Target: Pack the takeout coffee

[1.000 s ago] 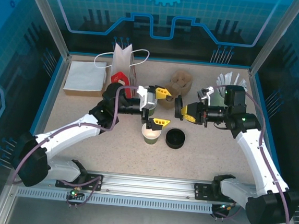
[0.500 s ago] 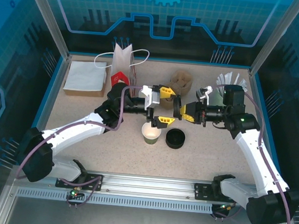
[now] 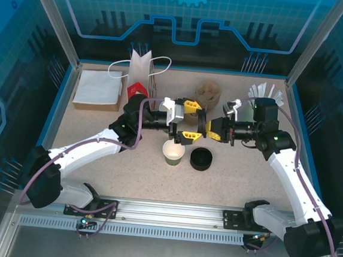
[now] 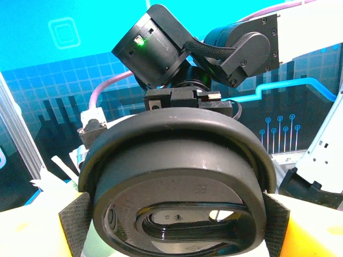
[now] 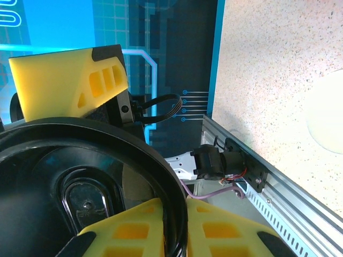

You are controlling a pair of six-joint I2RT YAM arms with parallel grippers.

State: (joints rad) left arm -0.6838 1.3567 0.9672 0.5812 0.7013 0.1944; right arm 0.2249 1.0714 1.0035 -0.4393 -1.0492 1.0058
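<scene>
Both pincers on one lid, with the open cup just in front of and below them.

Midway between the side edges of the counter (image 3: 125, 175), a little toward its near edge, the takeout coffee (image 3: 173, 153) stood upright and uncovered, with a black round piece (image 3: 201, 159) just beside it on the right. Just behind and above the cup, your left pincer (image 3: 189, 120) pressed across the black lid (image 4: 177, 176), pads on opposite sides of its rim. Your right pincer (image 3: 210, 127) pinched that lid's edge from the right. The lid stood on edge while the cup's mouth faced up. Your left arm looked nearer, so you would likely have had to tip the lid flat.
</scene>
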